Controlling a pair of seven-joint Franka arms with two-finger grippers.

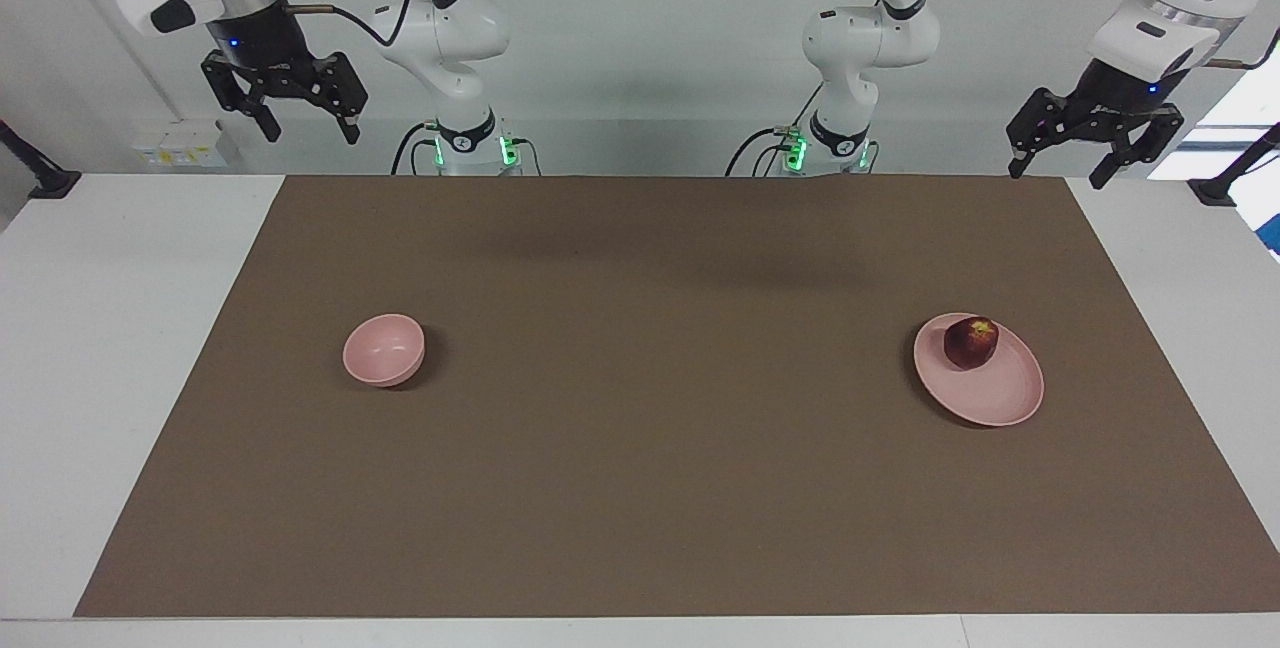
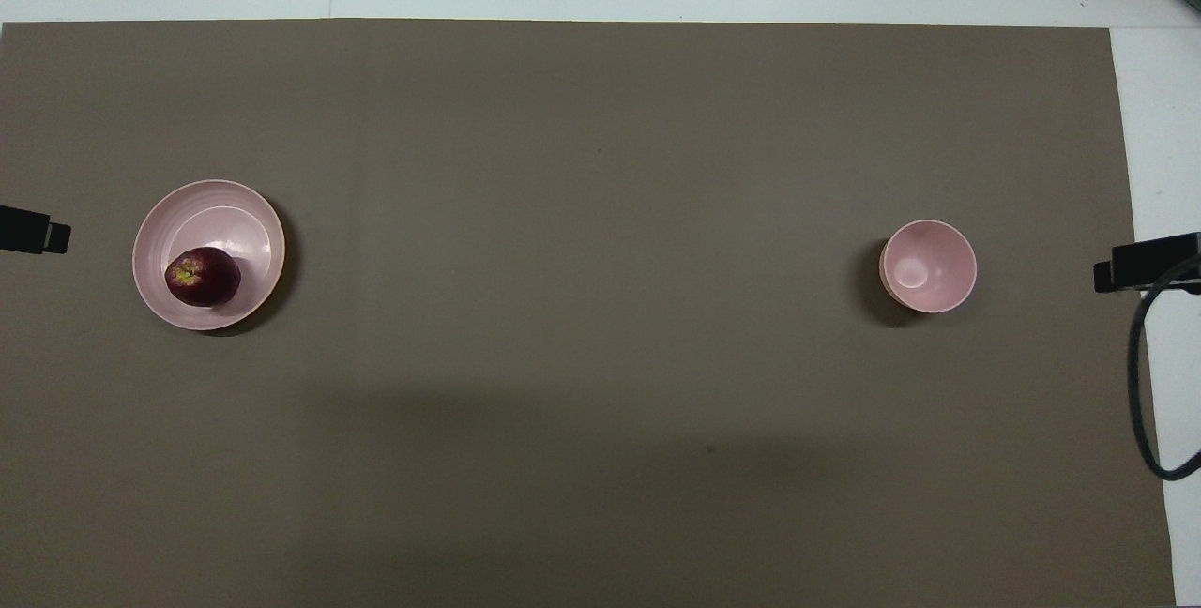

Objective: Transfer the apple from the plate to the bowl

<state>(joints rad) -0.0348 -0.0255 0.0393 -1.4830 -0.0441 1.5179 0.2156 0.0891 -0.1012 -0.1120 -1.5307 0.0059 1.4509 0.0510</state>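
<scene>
Both arms high, nothing touched yet.
Small dark-red apple (image 1: 971, 342) sits on the flat pale-pink plate (image 1: 1000, 398), toward the left gripper (image 1: 1092, 156), seemingly spread empty; right gripper (image 1: 288, 118) likewise, near the deep pink bowl (image 1: 383, 350).

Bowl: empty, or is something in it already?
Empty: the bowl shows only its bare pink inside; the apple sits on the plate.

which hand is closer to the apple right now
Left. The left hand hangs open, raised at the apple's end of the table. The right hand waits open, raised at the bowl's end.
</scene>
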